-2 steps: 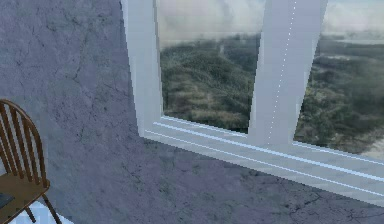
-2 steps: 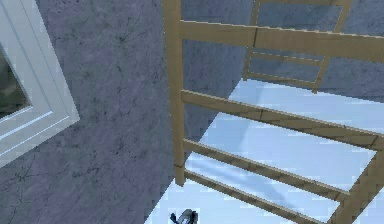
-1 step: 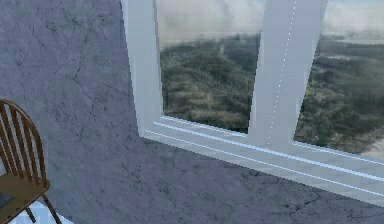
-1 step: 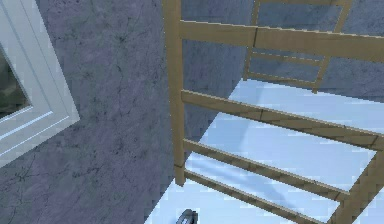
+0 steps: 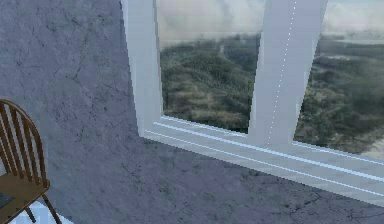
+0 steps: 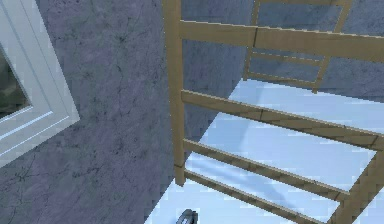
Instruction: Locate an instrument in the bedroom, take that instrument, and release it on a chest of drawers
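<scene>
Search likely goes best turning slowly from window [image 5: 210, 80] at 1 o'clock ahead toward wooden frame; whether tool [image 6: 186, 216], 6 o'clock in the arm side view, grasps anything cannot be told.

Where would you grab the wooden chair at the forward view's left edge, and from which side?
Probably take the wooden chair by the curved top rail of its back, coming from above. That rail is the highest exposed edge, and the gaps between the thin spindles below should let a finger pass behind it. The seat looks too broad. The picture's edge cuts the chair, so its far side can't be judged.
</scene>
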